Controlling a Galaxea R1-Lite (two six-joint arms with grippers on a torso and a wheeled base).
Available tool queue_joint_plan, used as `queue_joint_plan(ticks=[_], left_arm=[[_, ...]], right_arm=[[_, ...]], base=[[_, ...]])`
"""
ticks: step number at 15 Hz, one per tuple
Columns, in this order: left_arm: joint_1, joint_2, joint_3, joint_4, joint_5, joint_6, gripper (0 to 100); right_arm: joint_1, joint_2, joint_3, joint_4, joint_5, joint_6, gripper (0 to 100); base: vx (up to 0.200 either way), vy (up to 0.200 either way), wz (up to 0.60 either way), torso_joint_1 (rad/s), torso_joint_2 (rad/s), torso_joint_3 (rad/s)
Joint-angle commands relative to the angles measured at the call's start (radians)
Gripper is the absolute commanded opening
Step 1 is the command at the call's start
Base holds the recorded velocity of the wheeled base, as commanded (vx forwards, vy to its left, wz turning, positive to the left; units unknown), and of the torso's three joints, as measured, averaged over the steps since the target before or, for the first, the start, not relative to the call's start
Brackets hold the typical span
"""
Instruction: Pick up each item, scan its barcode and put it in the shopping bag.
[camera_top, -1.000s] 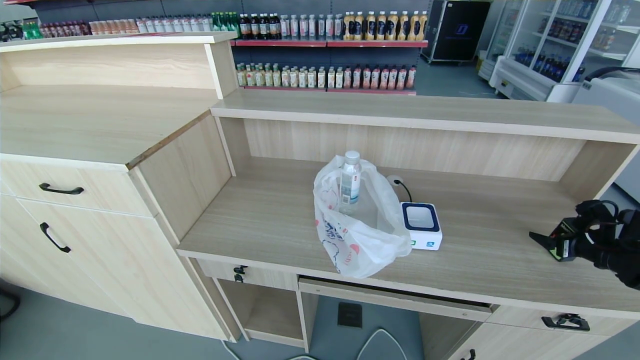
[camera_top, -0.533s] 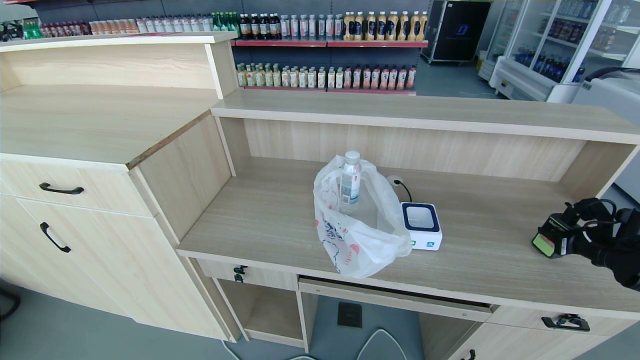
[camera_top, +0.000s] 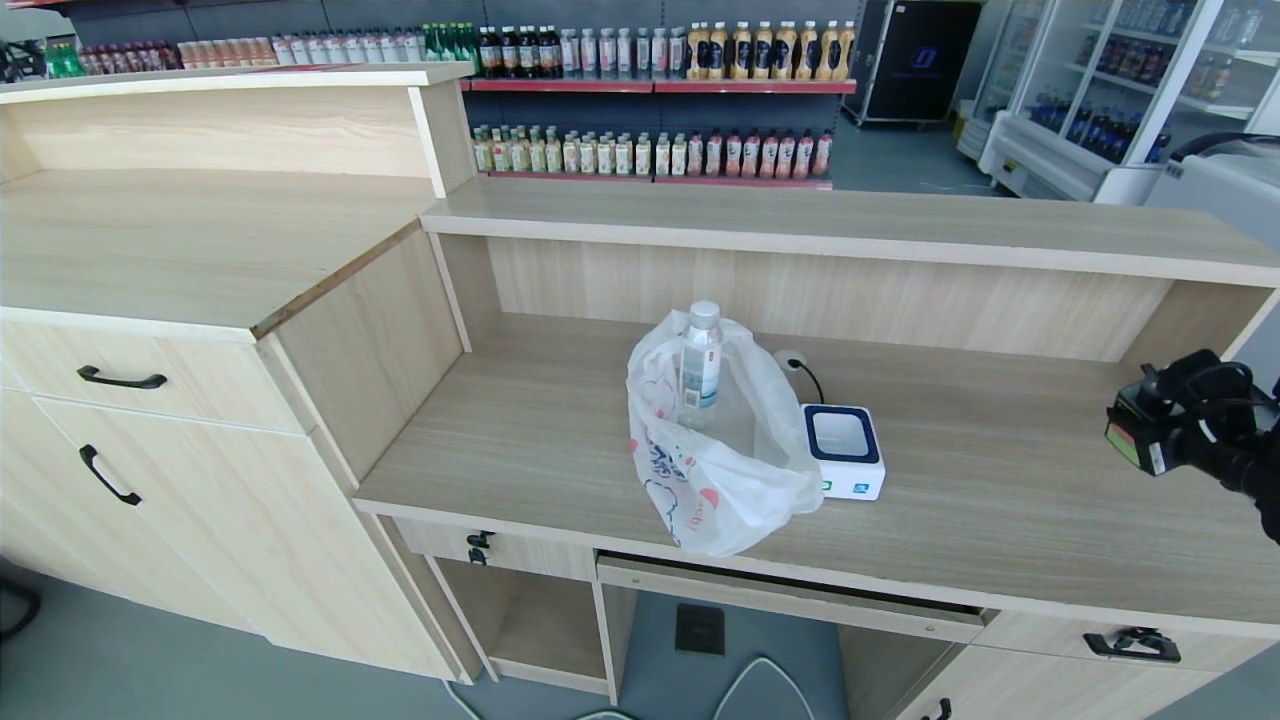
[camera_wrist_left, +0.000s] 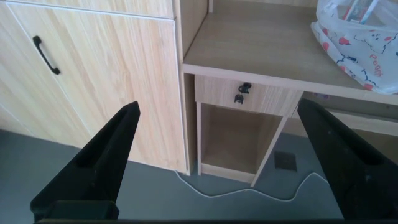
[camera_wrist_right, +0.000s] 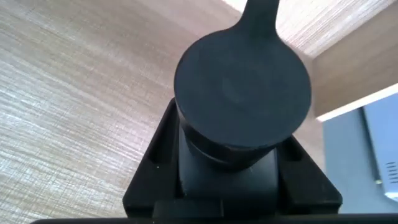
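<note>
A white plastic shopping bag (camera_top: 700, 470) stands open on the wooden counter (camera_top: 1000, 500), with a clear bottle (camera_top: 700, 365) upright inside it. A white barcode scanner (camera_top: 843, 450) with a dark-rimmed window sits against the bag's right side. At the far right, above the counter, my right gripper (camera_top: 1150, 440) is shut on a dark item with a green label (camera_top: 1127, 440); the right wrist view shows the item's round black top (camera_wrist_right: 242, 81) close up. My left gripper (camera_wrist_left: 211, 168) hangs open above counter height, facing the cabinet, with the bag (camera_wrist_left: 360, 31) off to one side.
A raised ledge (camera_top: 850, 225) runs along the back of the counter, and a taller cabinet (camera_top: 200, 240) stands to the left. A cable (camera_top: 812, 378) leads from the scanner to the back wall. Bare countertop lies between the scanner and the right gripper.
My right gripper has risen and drawn back to the right with the dark item, turning it so the green label faces differently. Bag, bottle and scanner have not moved.
</note>
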Motion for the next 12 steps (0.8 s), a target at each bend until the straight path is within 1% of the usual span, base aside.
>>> queue_joint_plan(ticks=[1, 2, 3, 5, 6, 7, 9, 10, 11, 12], left_arm=[[0.001, 0.000, 0.000, 0.000, 0.000, 0.000, 100], [0.001, 0.000, 0.000, 0.000, 0.000, 0.000, 100], [0.001, 0.000, 0.000, 0.000, 0.000, 0.000, 100], [0.001, 0.000, 0.000, 0.000, 0.000, 0.000, 100], [0.001, 0.000, 0.000, 0.000, 0.000, 0.000, 100], [0.001, 0.000, 0.000, 0.000, 0.000, 0.000, 100], [0.001, 0.000, 0.000, 0.000, 0.000, 0.000, 100], [0.001, 0.000, 0.000, 0.000, 0.000, 0.000, 100], [0.001, 0.000, 0.000, 0.000, 0.000, 0.000, 100], [0.001, 0.000, 0.000, 0.000, 0.000, 0.000, 100]], right_arm=[[0.037, -0.254, 0.105, -0.005, 0.004, -0.117, 0], [0.105, -0.440, 0.177, -0.015, 0.014, -0.277, 0], [0.159, -0.530, 0.207, -0.034, 0.016, -0.372, 0], [0.260, -0.672, 0.296, -0.080, 0.034, -0.476, 0], [0.309, -0.744, 0.364, -0.109, 0.036, -0.539, 0], [0.378, -0.788, 0.418, -0.147, 0.036, -0.608, 0], [0.550, -0.828, 0.505, -0.235, 0.033, -0.754, 0], [0.619, -0.857, 0.516, -0.239, 0.036, -0.820, 0], [0.683, -0.885, 0.522, -0.239, 0.033, -0.909, 0], [0.766, -0.908, 0.528, -0.233, 0.028, -1.001, 0]], base=[[0.000, 0.000, 0.00, 0.000, 0.00, 0.000], [0.000, 0.000, 0.00, 0.000, 0.00, 0.000], [0.000, 0.000, 0.00, 0.000, 0.00, 0.000], [0.000, 0.000, 0.00, 0.000, 0.00, 0.000], [0.000, 0.000, 0.00, 0.000, 0.00, 0.000], [0.000, 0.000, 0.00, 0.000, 0.00, 0.000], [0.000, 0.000, 0.00, 0.000, 0.00, 0.000], [0.000, 0.000, 0.00, 0.000, 0.00, 0.000], [0.000, 0.000, 0.00, 0.000, 0.00, 0.000], [0.000, 0.000, 0.00, 0.000, 0.00, 0.000]])
